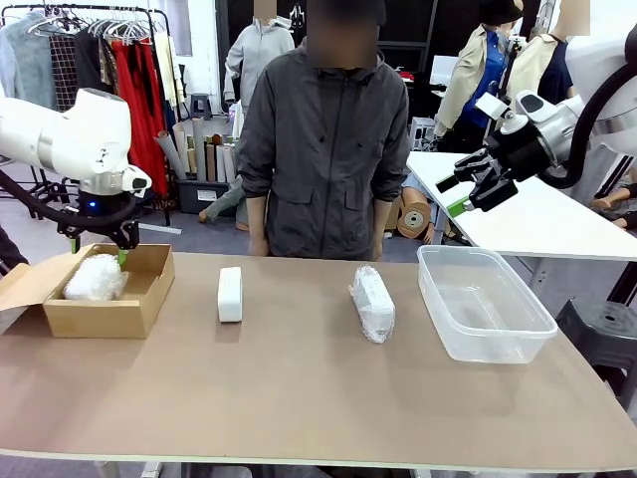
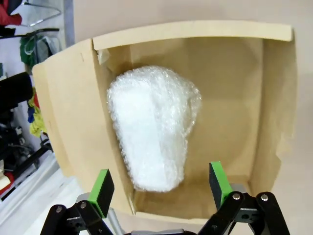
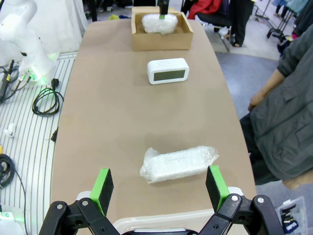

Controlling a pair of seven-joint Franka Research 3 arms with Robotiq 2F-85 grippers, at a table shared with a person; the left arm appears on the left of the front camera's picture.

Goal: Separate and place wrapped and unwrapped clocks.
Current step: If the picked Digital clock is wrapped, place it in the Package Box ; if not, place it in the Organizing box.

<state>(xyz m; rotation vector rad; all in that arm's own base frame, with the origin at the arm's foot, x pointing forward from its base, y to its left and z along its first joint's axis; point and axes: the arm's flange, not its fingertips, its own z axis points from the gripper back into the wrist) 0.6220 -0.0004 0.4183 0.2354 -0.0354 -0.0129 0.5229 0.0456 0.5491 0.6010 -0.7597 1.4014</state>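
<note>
Wrapped clock one (image 1: 95, 279) (image 2: 151, 127) lies inside the open cardboard box (image 1: 100, 317) (image 2: 63, 122) at the table's (image 1: 299, 398) left end, a crinkly plastic bundle resting on the box floor. The left gripper (image 1: 100, 249) (image 2: 159, 178) hangs over the box with its fingers spread wide and nothing held. In its wrist view the bundle's near end sits in the gap between the green pads (image 2: 103, 188); they look clear of the wrap, but we can't be sure of the gap from this angle.

The unwrapped clock (image 1: 230, 294) (image 3: 168, 71) stands on its edge on bare table, right of the box and apart from it. Wrapped clock two (image 1: 372, 303) (image 3: 178, 164) lies flat on the table further right, just left of the clear plastic container (image 1: 498, 339).

The right gripper (image 1: 450, 196) (image 3: 159, 180) is raised high above the table's right end, over the container, fingers wide apart and empty. In its wrist view wrapped clock two lies beyond the fingertips, lined up with the gap but well below it.

A person (image 1: 323, 139) stands at the far side, arms down.
</note>
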